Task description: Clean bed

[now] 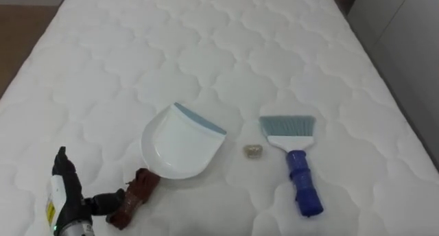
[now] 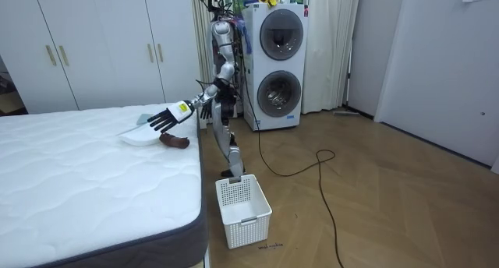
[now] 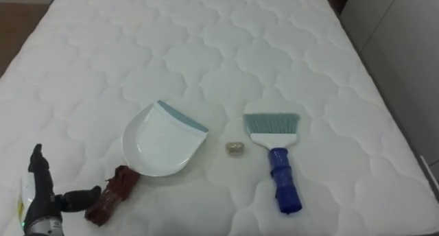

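Two cleaning tools lie on the quilted mattress [image 1: 206, 44], with a small crumpled scrap [image 1: 252, 151] between them. The robot's left hand [image 1: 67, 195], fingers straight and open, sits just beside the brown handle [image 1: 137, 193] of the white dustpan [image 1: 180, 145]. A full wrap round that handle should keep the pan level. The pan's handle points toward the robot, its blue lip away and rightward. The blue-handled brush [image 1: 293, 157] lies bristles away.

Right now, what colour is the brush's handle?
Blue; the brush handle shows best in the left eye view.
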You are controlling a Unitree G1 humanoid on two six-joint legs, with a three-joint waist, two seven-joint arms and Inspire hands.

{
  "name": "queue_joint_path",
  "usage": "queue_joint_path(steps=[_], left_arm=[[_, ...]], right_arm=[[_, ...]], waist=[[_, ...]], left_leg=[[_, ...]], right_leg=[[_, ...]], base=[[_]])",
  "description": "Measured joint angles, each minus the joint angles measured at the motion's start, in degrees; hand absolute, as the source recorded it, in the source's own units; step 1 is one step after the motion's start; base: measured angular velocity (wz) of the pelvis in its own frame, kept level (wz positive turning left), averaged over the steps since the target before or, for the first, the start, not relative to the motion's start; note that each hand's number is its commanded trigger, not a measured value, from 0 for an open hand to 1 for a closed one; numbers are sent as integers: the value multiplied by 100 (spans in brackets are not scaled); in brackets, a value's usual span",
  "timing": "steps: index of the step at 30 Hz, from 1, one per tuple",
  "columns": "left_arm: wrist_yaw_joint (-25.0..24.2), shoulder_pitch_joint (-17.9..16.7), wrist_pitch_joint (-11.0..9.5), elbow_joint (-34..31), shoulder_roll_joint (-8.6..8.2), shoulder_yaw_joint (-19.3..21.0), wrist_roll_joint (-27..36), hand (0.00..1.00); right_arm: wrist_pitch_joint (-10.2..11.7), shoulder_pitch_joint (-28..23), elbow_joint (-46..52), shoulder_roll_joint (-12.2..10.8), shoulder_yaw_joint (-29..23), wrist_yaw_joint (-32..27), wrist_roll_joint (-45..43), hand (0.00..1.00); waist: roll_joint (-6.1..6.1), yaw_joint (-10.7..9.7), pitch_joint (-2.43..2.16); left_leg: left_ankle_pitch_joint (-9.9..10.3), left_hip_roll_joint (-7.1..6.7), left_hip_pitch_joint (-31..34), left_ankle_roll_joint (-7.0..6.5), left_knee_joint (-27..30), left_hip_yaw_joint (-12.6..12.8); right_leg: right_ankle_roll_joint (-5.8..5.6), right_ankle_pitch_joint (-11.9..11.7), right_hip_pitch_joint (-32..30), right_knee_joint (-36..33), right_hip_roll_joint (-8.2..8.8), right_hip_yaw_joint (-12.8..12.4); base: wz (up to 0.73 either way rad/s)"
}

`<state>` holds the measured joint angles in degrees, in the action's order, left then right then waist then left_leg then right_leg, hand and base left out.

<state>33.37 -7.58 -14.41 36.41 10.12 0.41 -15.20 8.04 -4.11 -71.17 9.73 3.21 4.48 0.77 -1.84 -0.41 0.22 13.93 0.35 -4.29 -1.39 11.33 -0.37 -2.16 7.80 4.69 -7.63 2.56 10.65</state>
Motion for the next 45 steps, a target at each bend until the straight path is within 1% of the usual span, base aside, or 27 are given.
queue_joint_path(steps=[2,3,4,5,6,9,11,16,17,19,20,21,22,24,26,32,42,45], left_arm=[[0,43,-7,-59,0,-143,-2,0],[0,70,-7,-59,0,-207,-2,0],[1,84,-7,-59,2,-245,-2,0],[0,125,-7,-59,3,-352,-4,0],[-5,143,-7,-58,3,-476,-4,0],[-44,151,-6,-29,3,-663,-5,0],[-60,151,-6,26,3,-733,-5,0],[-208,156,15,433,5,-744,5,0],[-273,156,19,472,11,-745,5,0],[-305,164,19,532,12,-769,5,0],[-311,188,19,549,13,-828,4,0],[-319,221,19,550,11,-912,3,0],[-326,232,19,550,13,-958,3,0],[-442,287,19,571,11,-1015,3,0],[-538,366,28,661,11,-1026,-1,0],[-748,371,44,912,3,-1143,-1,0],[-764,379,53,1027,1,-1144,-2,0],[-760,485,53,1408,-3,-1177,-1,0]], right_arm=[[-3,4,1,13,-1,0,54,0],[-4,13,2,16,-1,0,110,0],[-5,11,13,19,2,0,130,0],[-5,-2,19,37,4,-2,168,0],[-7,-18,27,70,8,0,219,0],[-8,-20,29,111,49,11,279,0],[-8,-24,26,115,63,12,325,0],[-11,12,21,117,147,-3,335,0],[-11,52,23,118,221,-5,338,0],[-20,121,22,119,260,-3,334,0],[-22,146,27,126,327,-8,334,0],[-22,156,26,128,361,-10,349,0],[-22,158,27,128,363,-12,354,0],[-21,191,26,128,439,-18,363,0],[-25,195,27,127,448,-13,360,0],[-48,191,14,127,444,-8,421,0],[-48,194,-9,127,443,22,440,0],[-48,194,-8,128,444,45,462,0]], waist=[[17,-60,-5],[42,-91,-24],[60,-99,-31],[90,-107,-20],[120,-112,-19],[153,-116,-19],[152,-114,-19],[125,-174,-8],[107,-210,4],[85,-248,2],[72,-257,-1],[55,-261,12],[49,-261,15],[29,-262,8],[27,-262,10],[29,-266,10],[31,-264,13],[45,-276,19]], left_leg=[[0,-2,18,0,0,8],[0,-1,36,0,-4,22],[0,1,49,0,-2,33],[0,1,56,0,-1,60],[0,0,55,0,-4,104],[0,1,46,0,-6,139],[0,1,44,0,-5,146],[-2,2,96,-3,8,177],[-6,3,136,-9,21,178],[-11,2,211,-13,37,184],[-23,-6,276,-19,41,188],[-36,-14,301,-25,36,188],[-36,-16,312,-25,37,189],[-37,-14,365,-25,37,195],[-38,-13,373,-24,37,194],[-39,-11,367,-24,-2,185],[-41,-11,372,-23,-3,191],[-42,-10,407,-22,10,197]], right_leg=[[0,0,-22,0,0,-41],[0,0,-55,-4,-4,-62],[0,0,-74,-4,-6,-67],[1,-1,-89,-4,-6,-73],[1,-1,-96,-4,-6,-90],[1,-1,-104,-4,-8,-118],[1,-1,-106,-4,-7,-121],[1,-1,-173,-41,-3,-125],[3,-2,-204,-54,0,-117],[3,-2,-309,-112,7,-114],[3,-2,-375,-123,17,-116],[4,-3,-400,-126,27,-115],[4,-3,-411,-127,28,-116],[4,-3,-473,-128,28,-119],[5,-4,-496,-119,28,-117],[5,-3,-514,-99,25,-117],[5,-3,-519,-99,25,-121],[6,-4,-553,-113,25,-123]], base=[[-3],[-9],[-11],[-9],[-9],[-5],[0],[0],[0],[-2],[0],[0],[0],[0],[0],[0],[0],[0]])
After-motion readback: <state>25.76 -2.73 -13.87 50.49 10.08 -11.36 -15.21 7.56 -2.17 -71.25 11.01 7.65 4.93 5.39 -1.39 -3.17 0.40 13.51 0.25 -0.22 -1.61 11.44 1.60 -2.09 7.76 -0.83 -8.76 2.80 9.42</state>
